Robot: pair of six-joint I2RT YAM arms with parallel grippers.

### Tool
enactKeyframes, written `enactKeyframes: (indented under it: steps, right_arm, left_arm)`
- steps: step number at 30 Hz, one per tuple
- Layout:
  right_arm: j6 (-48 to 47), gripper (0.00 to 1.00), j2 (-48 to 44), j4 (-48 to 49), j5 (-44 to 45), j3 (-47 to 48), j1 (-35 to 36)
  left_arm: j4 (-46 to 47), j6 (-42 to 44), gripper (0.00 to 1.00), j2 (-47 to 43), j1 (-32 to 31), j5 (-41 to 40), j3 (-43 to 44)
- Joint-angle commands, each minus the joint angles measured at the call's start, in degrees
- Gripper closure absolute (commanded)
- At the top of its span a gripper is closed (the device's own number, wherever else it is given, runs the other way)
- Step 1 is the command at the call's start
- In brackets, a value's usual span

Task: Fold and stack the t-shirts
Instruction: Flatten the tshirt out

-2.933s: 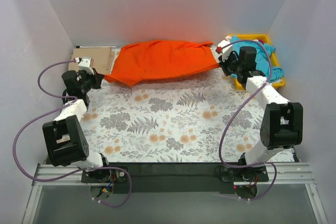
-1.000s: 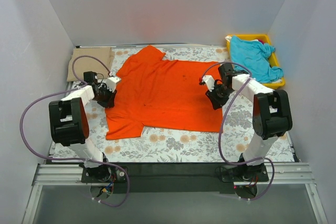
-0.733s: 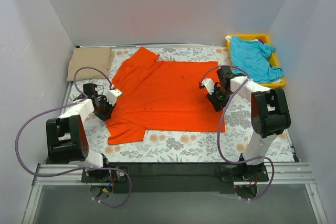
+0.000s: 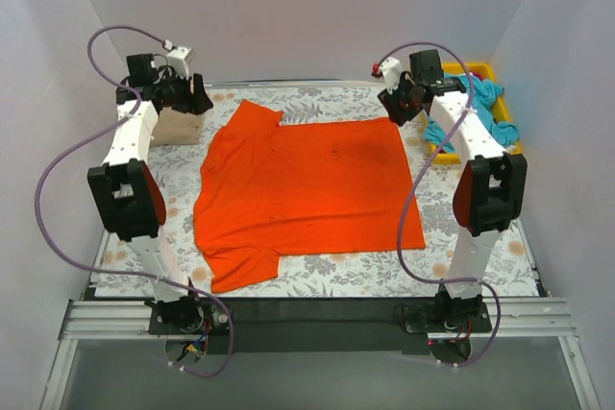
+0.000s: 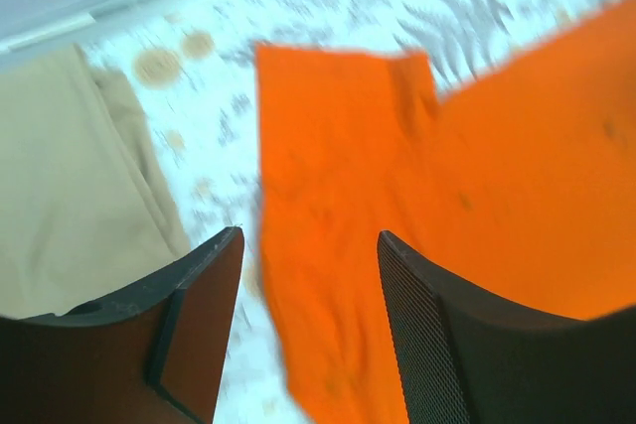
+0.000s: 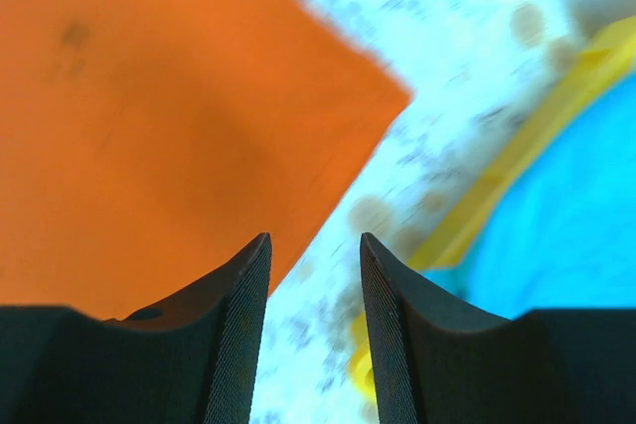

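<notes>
While the overhead view gave me only two dark claws at the far side of the table, the wrist cameras settled the matter. The left gripper [image 5: 308, 285] had its jaws parted with nothing between them, and the right gripper [image 6: 313, 290] was less open but just as empty. Those close views were blurred, yet they showed the fine mesh on the black finger pads [image 5: 427, 345], which I could not make out from above.

Both arms stood tall and reached far out from their bases. The left one hung at about 10 o'clock over the tan t-shirt [image 4: 178, 127], which lay folded at that corner. The right one was at about 1 o'clock, just beside the yellow tray [image 4: 509, 151], a glossy plastic thing with the turquoise t-shirt [image 4: 476, 103] heaped loosely in it.

The orange-red t-shirt [image 4: 307, 189] lay spread flat in the middle of the fern-print cloth [image 4: 336, 271]. It looked soft and lightly creased, with one sleeve pointing to 11 o'clock, the other to 7 o'clock, and its straight hem at 3 o'clock.
</notes>
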Motion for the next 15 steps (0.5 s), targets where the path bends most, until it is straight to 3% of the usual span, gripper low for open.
enactKeyframes:
  steps: [1,8,15]
  right_arm:
    - [10.0,0.59,9.9,6.3,4.7,9.4,-1.8]
    - [13.5,0.63,22.2,11.1,8.1,20.4,-2.0]
    - [17.2,0.57,26.4,19.0,8.6,18.4,-2.1]
  left_arm:
    - [10.5,-14.8,0.47,9.3,-1.3,-3.5,9.4]
    - [22.3,-22.3,0.47,18.9,-4.0,-13.5,12.5]
    - [25.8,-24.3,0.46,26.8,-4.9,-16.1,16.0]
